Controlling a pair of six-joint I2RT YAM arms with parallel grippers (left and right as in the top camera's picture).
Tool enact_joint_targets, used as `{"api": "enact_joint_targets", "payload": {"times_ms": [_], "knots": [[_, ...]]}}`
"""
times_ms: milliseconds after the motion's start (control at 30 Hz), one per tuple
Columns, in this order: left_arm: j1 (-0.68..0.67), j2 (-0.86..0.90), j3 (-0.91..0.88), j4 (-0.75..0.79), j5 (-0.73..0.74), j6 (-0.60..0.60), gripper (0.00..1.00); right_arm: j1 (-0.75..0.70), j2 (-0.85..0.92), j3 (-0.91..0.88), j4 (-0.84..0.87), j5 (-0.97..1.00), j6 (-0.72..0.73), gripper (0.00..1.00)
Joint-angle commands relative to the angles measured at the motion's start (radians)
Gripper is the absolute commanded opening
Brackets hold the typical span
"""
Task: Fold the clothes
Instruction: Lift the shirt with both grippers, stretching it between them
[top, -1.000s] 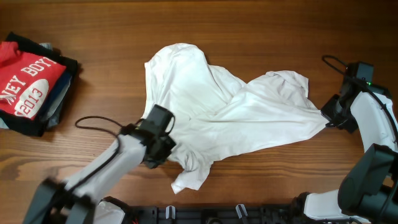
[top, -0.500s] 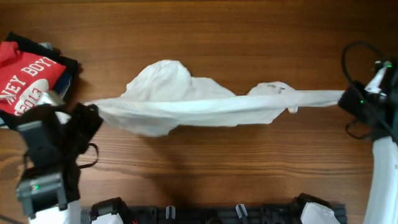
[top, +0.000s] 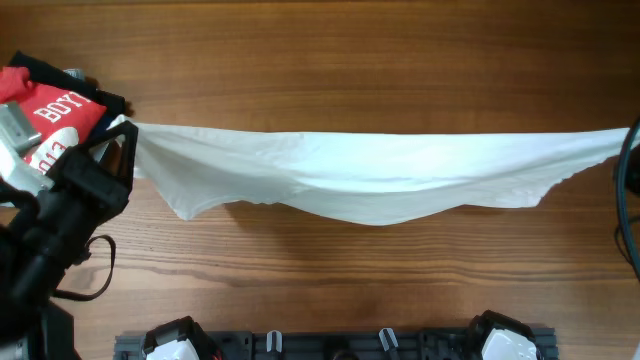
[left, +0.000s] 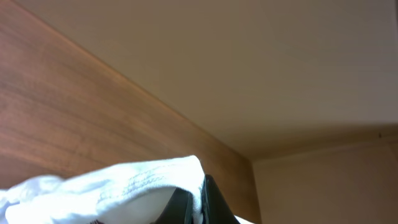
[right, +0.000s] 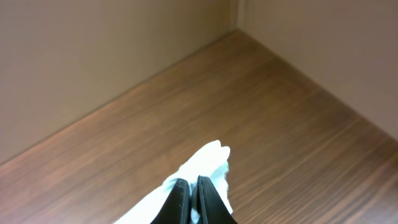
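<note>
Fig. White T-shirt (top: 370, 175) stretched in long band between both grippers, above table (top: 350, 60). Left gripper (left: 198, 202) clamped on bunched edge; right gripper (right: 191, 186) pinching opposite edge, cloth protruding past fingertips.

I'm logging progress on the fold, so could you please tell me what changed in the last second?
The left gripper and right gripper, shut on the white T-shirt, rose, lifting the stretched shirt off the table. The red shirt stayed put.
</note>
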Motion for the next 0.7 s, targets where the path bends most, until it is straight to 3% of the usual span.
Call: {"api": "enact_joint_targets", "payload": {"times_ms": [0, 200, 333, 467, 533, 633, 667], "knots": [[0.062, 0.008, 0.05, 0.005, -0.056, 0.027, 0.03, -0.005, 0.01, 0.08, -0.003, 0.067, -0.009, 0.04], [0.06, 0.287, 0.05, -0.053, 0.016, 0.118, 0.04, -0.005, 0.274, 0.088, -0.041, -0.17, -0.114, 0.04], [-0.061, 0.573, 0.05, 0.055, 0.016, 0.183, 0.04, 0.018, 0.542, 0.088, -0.005, -0.232, -0.145, 0.04], [-0.199, 0.822, 0.05, 0.397, 0.015, 0.183, 0.04, 0.101, 0.772, 0.089, 0.241, -0.269, -0.159, 0.04], [-0.24, 0.91, 0.05, 0.682, 0.011, 0.146, 0.04, 0.147, 0.835, 0.089, 0.454, -0.257, -0.055, 0.04], [-0.22, 0.912, 0.079, 1.107, -0.102, -0.1, 0.04, 0.148, 0.817, 0.166, 0.649, -0.187, 0.13, 0.04], [-0.182, 0.913, 0.175, 1.213, -0.128, -0.222, 0.04, 0.138, 0.813, 0.259, 0.655, -0.158, 0.159, 0.04]]}}
